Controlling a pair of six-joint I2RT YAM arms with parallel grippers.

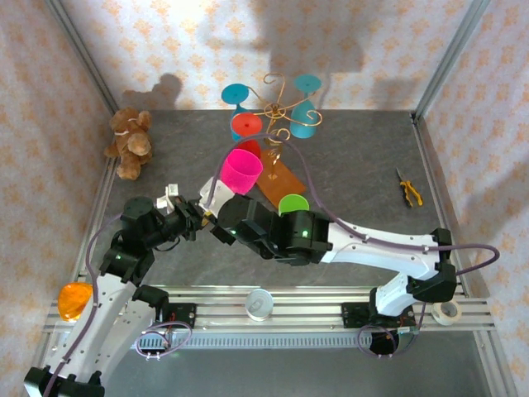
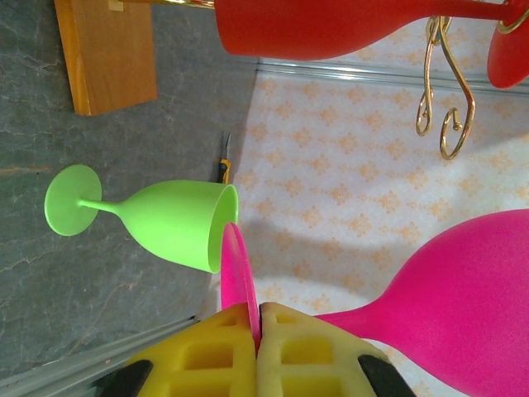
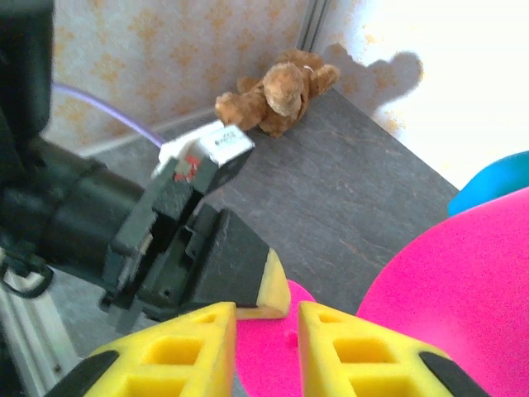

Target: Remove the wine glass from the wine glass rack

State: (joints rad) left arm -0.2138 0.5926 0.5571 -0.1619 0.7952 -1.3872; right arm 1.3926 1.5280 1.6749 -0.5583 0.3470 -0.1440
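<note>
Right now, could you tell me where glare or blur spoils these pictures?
Top view: the back wall glares white left of a broad shadow. Right wrist view: that wall beside the teddy bear is blown white, and the pink glass is soft.

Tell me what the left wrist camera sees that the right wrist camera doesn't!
Left wrist view: a green glass, a red glass, the gold rack and its wooden base. Right wrist view: a teddy bear and a blue glass. Both: the pink glass.
</note>
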